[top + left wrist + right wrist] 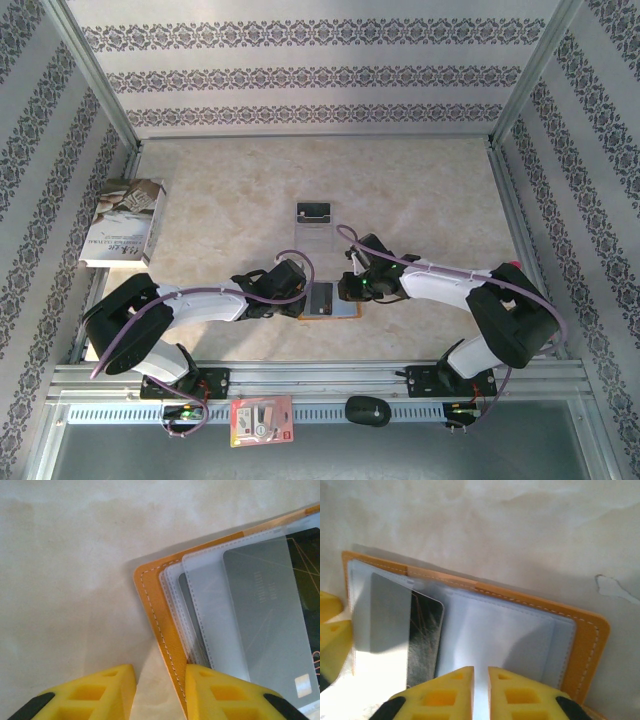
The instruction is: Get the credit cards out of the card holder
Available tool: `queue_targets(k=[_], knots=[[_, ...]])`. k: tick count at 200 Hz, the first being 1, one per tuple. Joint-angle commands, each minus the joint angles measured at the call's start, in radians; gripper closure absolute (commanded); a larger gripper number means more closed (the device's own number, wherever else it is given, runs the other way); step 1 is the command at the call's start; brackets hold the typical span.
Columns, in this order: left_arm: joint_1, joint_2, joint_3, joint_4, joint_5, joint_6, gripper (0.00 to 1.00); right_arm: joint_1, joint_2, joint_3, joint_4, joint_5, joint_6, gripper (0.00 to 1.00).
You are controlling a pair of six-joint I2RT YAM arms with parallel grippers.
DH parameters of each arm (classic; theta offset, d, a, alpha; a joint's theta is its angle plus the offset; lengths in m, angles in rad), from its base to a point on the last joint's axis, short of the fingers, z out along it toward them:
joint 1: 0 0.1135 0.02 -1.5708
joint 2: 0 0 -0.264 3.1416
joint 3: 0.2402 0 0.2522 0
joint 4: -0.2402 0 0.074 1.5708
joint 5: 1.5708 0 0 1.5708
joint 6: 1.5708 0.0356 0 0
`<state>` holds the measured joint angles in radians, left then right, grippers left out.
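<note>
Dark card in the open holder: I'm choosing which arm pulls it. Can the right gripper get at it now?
Probably yes. The dark card sticks partway out of its clear pocket, uncovered, just beside the right gripper, with nothing between them. The left gripper sits at the card holder's outer edge.

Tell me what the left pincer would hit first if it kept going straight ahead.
Most likely the wallet: its orange stitched edge lies just ahead of the left pincer, slightly right of centre. How high the pincer sits above it is unclear.
</note>
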<state>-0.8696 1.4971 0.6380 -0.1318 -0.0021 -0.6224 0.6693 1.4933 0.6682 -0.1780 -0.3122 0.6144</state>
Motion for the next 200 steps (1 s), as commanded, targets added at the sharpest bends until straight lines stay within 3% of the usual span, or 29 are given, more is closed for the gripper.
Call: queue_targets(k=[1,14,53,120,143,175,200], knots=[[-0.011,0.056,-0.055,-0.062,0.059,-0.020,0.67,-0.001,-0.027,0.019,0.038,-0.077,-0.043,0.71],[-0.011,0.058,-0.055,-0.061,0.059,-0.019,0.67,0.001,-0.011,0.031,0.054,-0.122,-0.049,0.67],[-0.011,0.057,-0.055,-0.062,0.056,-0.019,0.67,-0.005,0.069,0.037,0.106,-0.174,-0.016,0.66],[-0.011,0.056,-0.056,-0.060,0.058,-0.017,0.67,-0.010,0.116,0.042,0.156,-0.217,-0.004,0.70],[-0.011,0.056,-0.055,-0.061,0.057,-0.017,0.67,-0.011,0.101,0.041,0.143,-0.198,-0.006,0.72],[-0.011,0.051,-0.055,-0.061,0.058,-0.019,0.67,-0.010,0.024,0.026,0.080,-0.077,-0.009,0.71],[-0.011,0.052,-0.054,-0.061,0.058,-0.019,0.67,-0.005,0.012,0.033,0.082,-0.085,-0.001,0.71]])
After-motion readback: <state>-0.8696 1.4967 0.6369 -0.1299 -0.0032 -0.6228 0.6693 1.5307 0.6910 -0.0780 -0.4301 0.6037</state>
